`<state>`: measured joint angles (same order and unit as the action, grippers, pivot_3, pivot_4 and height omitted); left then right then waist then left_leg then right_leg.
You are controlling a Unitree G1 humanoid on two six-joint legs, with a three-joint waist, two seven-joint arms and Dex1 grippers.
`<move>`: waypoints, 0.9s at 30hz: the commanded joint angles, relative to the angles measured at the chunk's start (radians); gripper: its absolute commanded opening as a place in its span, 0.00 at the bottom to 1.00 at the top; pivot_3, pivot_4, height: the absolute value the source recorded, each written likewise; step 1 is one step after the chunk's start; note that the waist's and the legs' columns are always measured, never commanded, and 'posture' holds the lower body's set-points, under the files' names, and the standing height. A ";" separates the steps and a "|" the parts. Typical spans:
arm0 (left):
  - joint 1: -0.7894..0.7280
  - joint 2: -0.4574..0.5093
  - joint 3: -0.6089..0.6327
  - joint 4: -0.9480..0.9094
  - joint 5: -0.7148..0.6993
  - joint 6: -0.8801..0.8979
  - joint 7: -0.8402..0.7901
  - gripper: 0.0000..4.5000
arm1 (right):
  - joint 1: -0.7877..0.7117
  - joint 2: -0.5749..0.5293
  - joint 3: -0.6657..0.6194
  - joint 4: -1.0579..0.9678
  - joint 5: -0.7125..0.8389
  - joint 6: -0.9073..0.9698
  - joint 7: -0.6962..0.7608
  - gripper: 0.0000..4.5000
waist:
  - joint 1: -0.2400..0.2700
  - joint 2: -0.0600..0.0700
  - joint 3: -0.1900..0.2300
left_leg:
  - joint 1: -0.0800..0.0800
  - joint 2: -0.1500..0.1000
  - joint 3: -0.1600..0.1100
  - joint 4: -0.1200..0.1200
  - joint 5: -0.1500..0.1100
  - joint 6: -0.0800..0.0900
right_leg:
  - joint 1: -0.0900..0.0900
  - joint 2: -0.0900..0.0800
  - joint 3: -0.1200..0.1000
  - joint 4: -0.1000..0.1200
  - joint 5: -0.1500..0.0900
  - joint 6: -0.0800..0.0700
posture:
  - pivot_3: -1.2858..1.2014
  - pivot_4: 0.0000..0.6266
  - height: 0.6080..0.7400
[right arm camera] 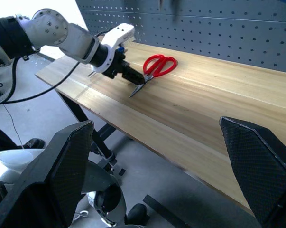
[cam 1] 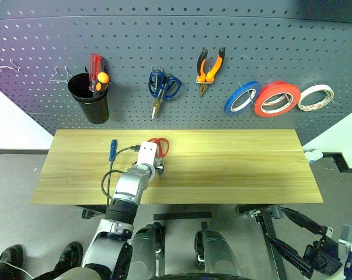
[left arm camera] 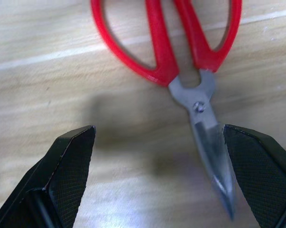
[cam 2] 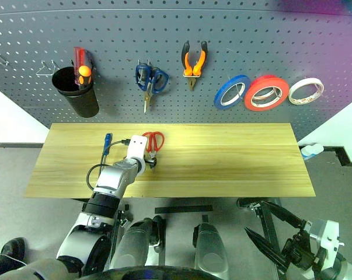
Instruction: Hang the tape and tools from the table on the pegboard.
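Red-handled scissors (cam 1: 160,146) lie on the wooden table (cam 1: 234,169), handles toward the pegboard (cam 1: 164,41). My left gripper (left arm camera: 158,130) is open just above the table, and the scissors' blades (left arm camera: 211,152) lie between its fingers, close to one of them. A small blue-handled screwdriver (cam 1: 112,149) lies on the table to the left of that gripper. The orange-and-black pliers (cam 1: 204,79) and the red tape (cam 1: 259,105) hang on the pegboard. My right gripper (right arm camera: 155,122) is open and empty, off the table's near right side.
On the pegboard hang a black cup (cam 1: 91,102) holding red and orange-handled screwdrivers, blue-handled scissors (cam 1: 163,87), a blue roll (cam 1: 229,107) and a whitish roll (cam 1: 324,88). Bare wire hooks (cam 1: 60,74) stick out at the upper left.
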<state>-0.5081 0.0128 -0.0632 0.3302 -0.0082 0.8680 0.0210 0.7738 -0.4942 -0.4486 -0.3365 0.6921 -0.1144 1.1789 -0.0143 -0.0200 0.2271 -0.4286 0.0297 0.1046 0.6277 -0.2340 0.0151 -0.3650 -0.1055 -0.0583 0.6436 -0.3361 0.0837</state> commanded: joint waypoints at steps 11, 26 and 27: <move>-0.084 -0.029 -0.010 0.080 0.031 0.010 0.020 1.00 | 0.033 0.009 -0.040 -0.040 0.018 -0.009 0.004 0.99 | -0.001 -0.001 0.002 | -0.004 0.000 0.000 0.000 0.000 0.000 | -0.001 0.000 0.000 0.001 0.001 0.001 | 0.45 0.41 1.00; -0.127 -0.051 0.012 0.193 0.029 0.036 0.027 0.65 | 0.043 0.006 -0.063 -0.054 0.031 -0.006 0.009 1.00 | -0.002 -0.001 0.003 | -0.005 0.000 0.000 0.001 0.000 0.000 | -0.002 0.000 -0.001 0.001 0.001 0.001 | 0.45 0.41 1.00; -0.126 -0.052 0.006 0.201 0.032 0.052 0.024 0.58 | 0.044 0.007 -0.066 -0.055 0.031 -0.007 0.009 1.00 | -0.002 -0.001 0.003 | -0.005 0.000 0.000 0.001 0.000 0.000 | -0.002 0.000 -0.001 0.001 0.001 0.001 | 0.45 0.41 1.00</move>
<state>-0.6425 -0.0381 -0.0413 0.5064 0.0104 0.8883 0.0418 0.8006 -0.4905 -0.4863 -0.3672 0.7024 -0.1148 1.1809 -0.0163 -0.0208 0.2296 -0.4338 0.0297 0.1046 0.6284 -0.2337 0.0151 -0.3671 -0.1054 -0.0590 0.6449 -0.3354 0.0852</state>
